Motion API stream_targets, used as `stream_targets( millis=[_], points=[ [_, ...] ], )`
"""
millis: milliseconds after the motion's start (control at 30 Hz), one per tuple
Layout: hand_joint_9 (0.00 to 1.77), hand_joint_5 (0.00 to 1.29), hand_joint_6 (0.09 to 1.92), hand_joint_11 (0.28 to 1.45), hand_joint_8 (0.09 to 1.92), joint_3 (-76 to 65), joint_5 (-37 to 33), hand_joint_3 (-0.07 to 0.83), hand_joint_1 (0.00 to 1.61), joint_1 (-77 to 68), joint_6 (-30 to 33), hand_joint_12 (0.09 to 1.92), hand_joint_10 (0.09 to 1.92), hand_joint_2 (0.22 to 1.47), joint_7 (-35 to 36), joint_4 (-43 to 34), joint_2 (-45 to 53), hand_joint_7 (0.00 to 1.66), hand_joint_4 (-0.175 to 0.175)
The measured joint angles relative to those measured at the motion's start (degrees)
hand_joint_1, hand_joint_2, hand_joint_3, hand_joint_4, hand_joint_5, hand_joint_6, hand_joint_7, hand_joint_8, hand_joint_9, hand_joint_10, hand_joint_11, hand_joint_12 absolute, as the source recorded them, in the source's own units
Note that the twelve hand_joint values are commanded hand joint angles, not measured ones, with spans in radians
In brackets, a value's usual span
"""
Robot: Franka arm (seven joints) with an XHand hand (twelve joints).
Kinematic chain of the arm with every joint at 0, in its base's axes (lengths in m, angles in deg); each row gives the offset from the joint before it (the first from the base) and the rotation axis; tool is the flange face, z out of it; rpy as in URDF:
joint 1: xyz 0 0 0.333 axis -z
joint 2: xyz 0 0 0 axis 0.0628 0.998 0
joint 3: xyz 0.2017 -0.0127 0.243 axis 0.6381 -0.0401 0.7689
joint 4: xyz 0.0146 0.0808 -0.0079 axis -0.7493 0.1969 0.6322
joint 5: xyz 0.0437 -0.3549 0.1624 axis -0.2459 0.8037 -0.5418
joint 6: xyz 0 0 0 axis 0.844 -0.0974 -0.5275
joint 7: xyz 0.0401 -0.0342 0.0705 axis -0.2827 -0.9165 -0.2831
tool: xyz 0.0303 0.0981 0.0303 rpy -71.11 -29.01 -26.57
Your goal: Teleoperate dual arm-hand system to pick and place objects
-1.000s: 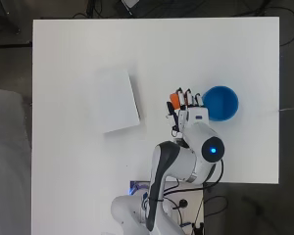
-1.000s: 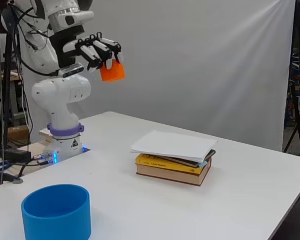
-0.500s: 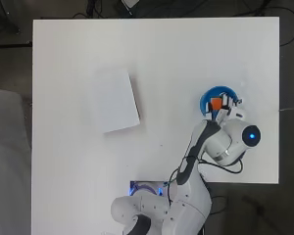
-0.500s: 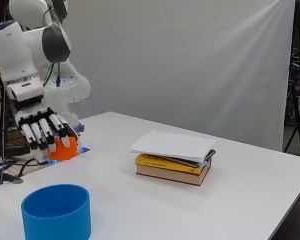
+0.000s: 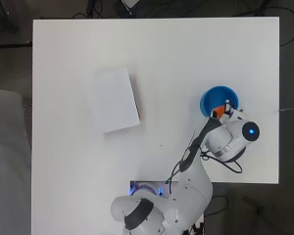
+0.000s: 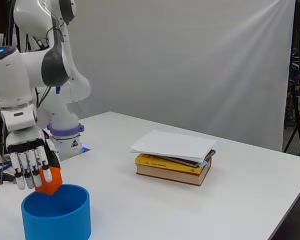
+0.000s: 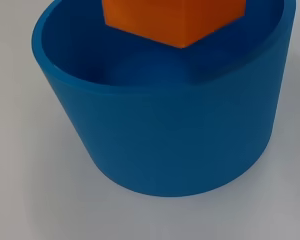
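An orange block [image 6: 50,181] hangs just above the rim of a blue round container [image 6: 57,216] at the table's near right side. My hand [image 6: 29,156] points down, and its fingers and thumb pinch the block at its upper part. From overhead the orange block [image 5: 217,111] shows inside the outline of the blue container [image 5: 209,98], with the arm's wrist covering most of the hand. In the wrist view the orange block [image 7: 172,20] hovers over the opening of the blue container [image 7: 175,135]. The container's floor looks bare.
A stack of books [image 6: 174,158] with a white one on top lies left of the container, near the middle of the table [image 5: 186,58]; from overhead the stack of books [image 5: 116,100] sits well apart from the hand. The arm's base stands at the near edge.
The hand has carried the orange block to the right and down, from high beside the container to just above its rim.
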Motion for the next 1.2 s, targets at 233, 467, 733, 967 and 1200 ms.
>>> stream_targets(
  millis=[233,467,733,967,1200],
  points=[
    [1.04,0.58,0.09,0.68,0.09,4.4,2.5,-0.002,0.76,1.2,-1.7,0.09,0.09,1.21,-2.7,-1.1,-5.6,0.92,-0.053],
    [1.18,0.52,0.09,0.80,0.09,7.8,5.4,-0.001,0.82,2.2,-5.5,0.09,0.09,1.20,-6.0,-3.2,-9.0,0.99,-0.103],
    [1.02,0.56,0.09,0.72,0.94,7.4,5.3,0.021,1.47,2.6,-7.8,0.63,1.14,1.09,-5.1,-5.1,-6.4,0.86,-0.129],
    [1.02,0.60,0.09,0.62,1.03,8.0,4.6,0.000,1.47,2.8,-7.9,0.90,1.17,1.11,-4.1,-5.2,-8.7,0.84,-0.123],
    [1.02,0.60,0.09,0.60,1.06,10.1,2.5,0.000,1.47,2.4,-8.2,0.90,1.16,1.11,-1.6,-7.4,-5.0,0.82,-0.122]
  ],
)
